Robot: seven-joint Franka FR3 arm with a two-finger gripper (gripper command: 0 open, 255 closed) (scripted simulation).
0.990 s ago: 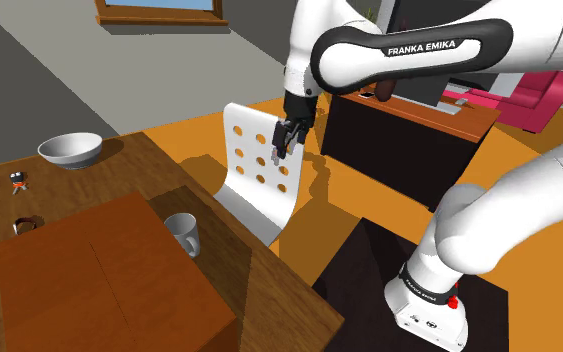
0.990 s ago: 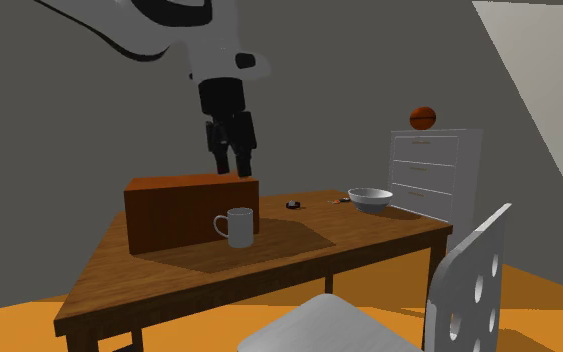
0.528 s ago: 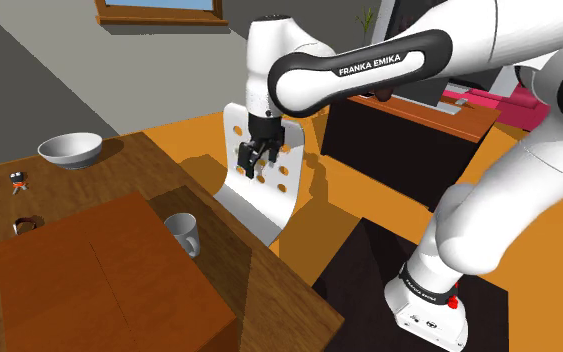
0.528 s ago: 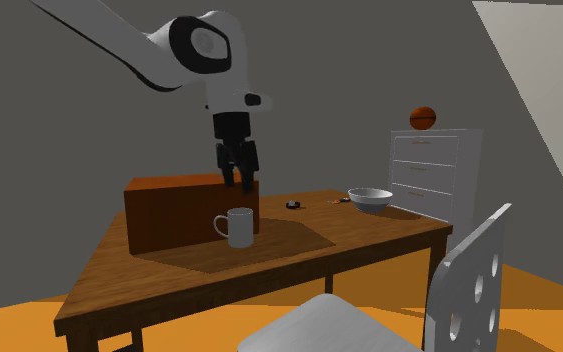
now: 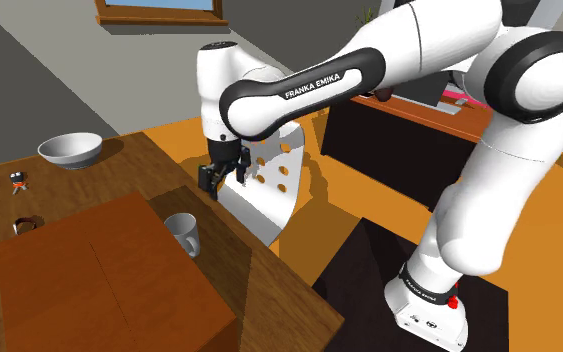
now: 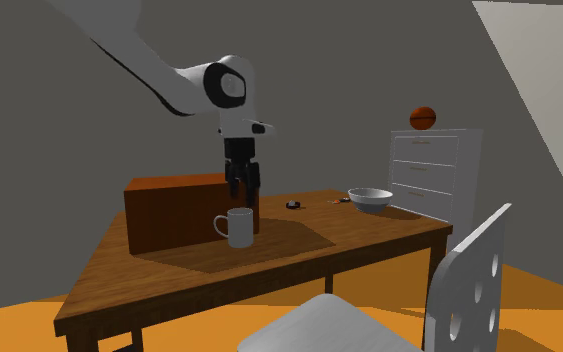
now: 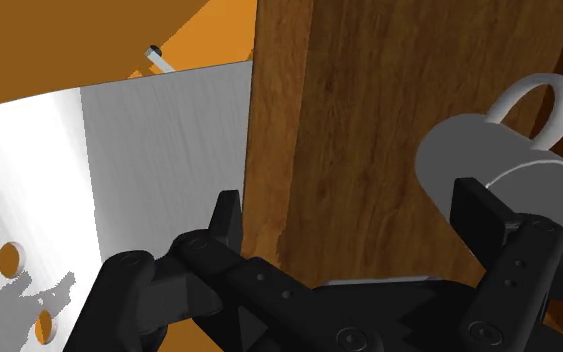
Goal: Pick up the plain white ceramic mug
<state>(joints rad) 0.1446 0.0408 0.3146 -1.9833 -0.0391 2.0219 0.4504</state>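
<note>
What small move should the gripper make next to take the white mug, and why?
Probably shift sideways toward the mug before lowering: the open gripper hangs above the table, and the mug lies by one finger, not between them.

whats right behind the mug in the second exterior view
A reddish-brown box stands behind the mug. The mug covers part of the box's lower front, so that patch stays hidden.

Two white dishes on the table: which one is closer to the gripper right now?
The mug with the handle, beside the brown box; the gripper hangs close by it. The bowl sits far off.
</note>
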